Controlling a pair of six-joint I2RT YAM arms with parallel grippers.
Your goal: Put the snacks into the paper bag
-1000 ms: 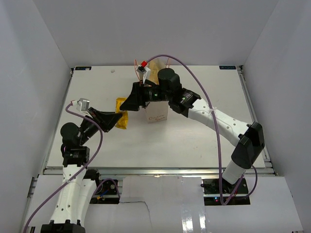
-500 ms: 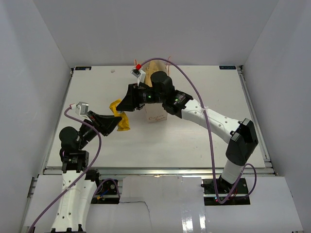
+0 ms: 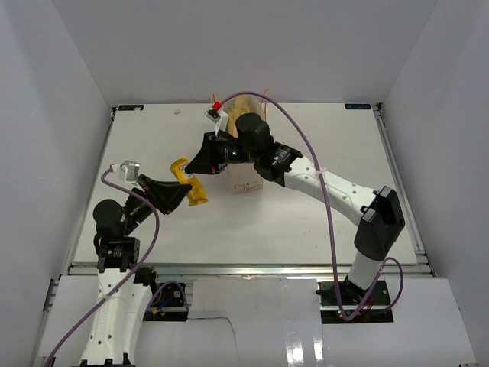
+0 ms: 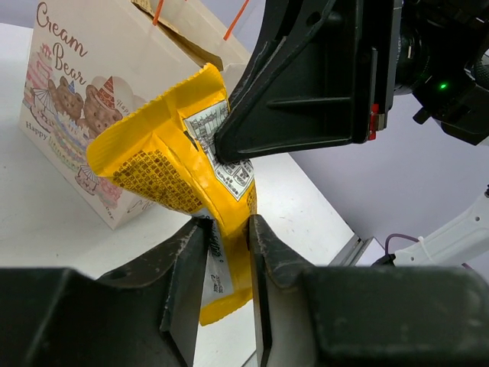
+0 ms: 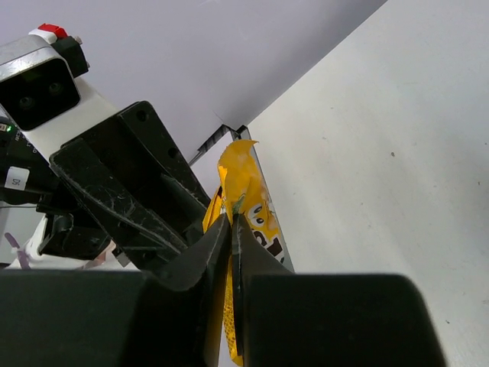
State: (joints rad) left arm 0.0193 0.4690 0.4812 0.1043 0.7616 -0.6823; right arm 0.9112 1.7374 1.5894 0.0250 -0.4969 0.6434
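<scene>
Top external view: the yellow packet (image 3: pixel 197 195) sits over the table (image 3: pixel 321 229) left of the paper bag (image 3: pixel 246 182), near the middle and well in from the left edge. Both tools meet on it. The left gripper (image 3: pixel 186 193) reaches in from the near left, and the right gripper (image 3: pixel 197 164) comes across from the far right. Bare table lies open to the near side and to the right of the bag. The right arm crosses the middle of the bag and hides part of its mouth, so what is inside cannot be told.

Left wrist view: the left gripper (image 4: pixel 227 229) is nearly closed, its fingers (image 4: pixel 187 252) pinching the packet's lower end. The right gripper (image 4: pixel 218 149) nips the white label higher up. The paper bag (image 4: pixel 61 99) stands upright just behind the packet, with bear drawings on its front and orange cords at the top. This side-on view shows none of its interior.

Right wrist view: the right gripper (image 5: pixel 231 222) has its tips pressed together on the packet's (image 5: pixel 248 191) crimped edge. The table edge (image 5: pixel 244 130) is close behind it.
</scene>
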